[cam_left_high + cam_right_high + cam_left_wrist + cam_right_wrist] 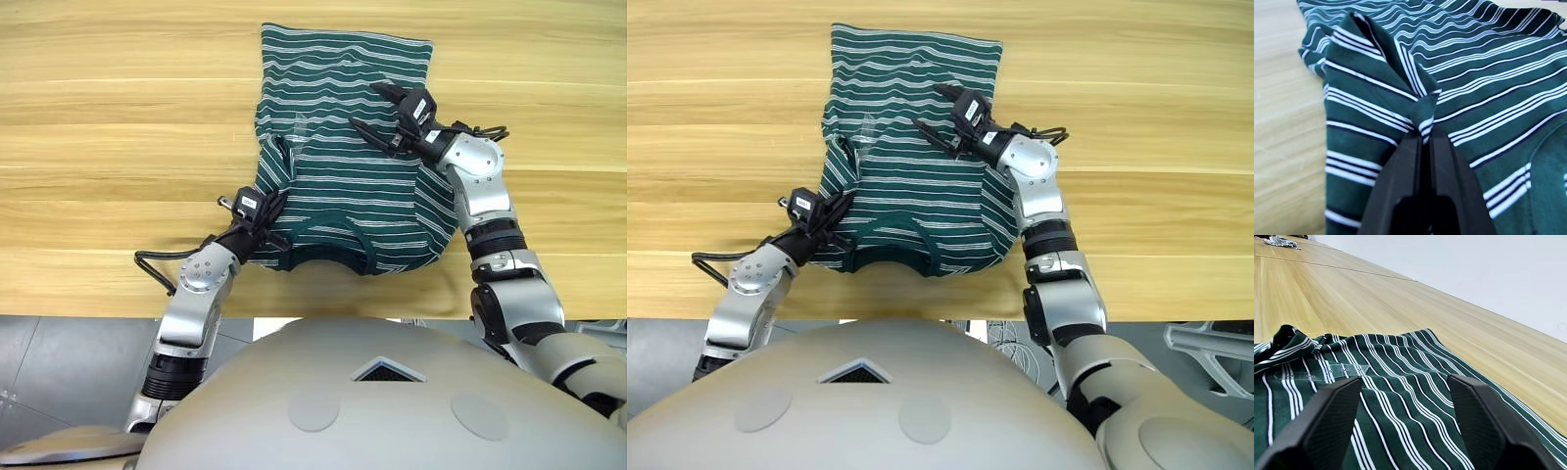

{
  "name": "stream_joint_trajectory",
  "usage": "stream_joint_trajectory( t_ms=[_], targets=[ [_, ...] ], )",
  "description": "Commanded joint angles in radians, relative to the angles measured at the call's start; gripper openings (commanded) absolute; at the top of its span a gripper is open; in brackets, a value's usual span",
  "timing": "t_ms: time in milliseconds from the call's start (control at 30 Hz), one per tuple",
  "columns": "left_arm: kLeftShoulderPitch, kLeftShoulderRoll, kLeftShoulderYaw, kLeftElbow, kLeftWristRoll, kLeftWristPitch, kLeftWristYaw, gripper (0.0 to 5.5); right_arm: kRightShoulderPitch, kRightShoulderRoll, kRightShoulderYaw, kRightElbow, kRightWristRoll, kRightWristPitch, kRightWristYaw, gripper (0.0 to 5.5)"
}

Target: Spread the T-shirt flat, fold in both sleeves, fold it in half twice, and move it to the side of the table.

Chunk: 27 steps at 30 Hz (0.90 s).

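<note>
Here, left pincer [1425, 136] pinches a T-shirt [328, 196] fold tight; right pincer [1405, 384] hovers spread wide above it.

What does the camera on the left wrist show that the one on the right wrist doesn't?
Only the left wrist view: the left gripper shut, pinching up a ridge of the shirt. Only the right wrist view: the right gripper open over flat cloth, a clear strip stuck on the shirt, a long stretch of table and a pale wall behind. Both: the green striped shirt lying on the wooden table.
</note>
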Motion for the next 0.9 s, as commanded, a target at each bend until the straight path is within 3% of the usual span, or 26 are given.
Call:
stream_joint_trajectory(
  t_ms=[33,167,233,600,900],
  targets=[
    [0.026,0.028,-0.06,-0.004,0.103,0.0,0.028,0.02,0.008,-0.005,0.007,-0.013,0.007,0.012,-0.006,3.25],
    [0.041,0.049,-0.08,-0.027,0.155,-0.007,0.038,0.12,0.014,-0.001,0.011,-0.017,0.007,0.016,-0.009,3.25],
    [0.053,0.05,-0.088,-0.046,0.161,-0.002,0.033,0.66,0.013,-0.001,0.013,-0.015,0.008,0.017,-0.009,3.25],
    [0.116,0.082,-0.111,-0.184,0.144,0.063,0.008,2.44,0.033,-0.018,-0.017,-0.122,0.027,0.059,-0.056,3.25],
    [0.145,0.007,-0.134,-0.228,-0.062,0.176,-0.033,3.86,0.144,-0.099,-0.049,-0.368,0.054,0.168,-0.08,3.25]
  ],
)
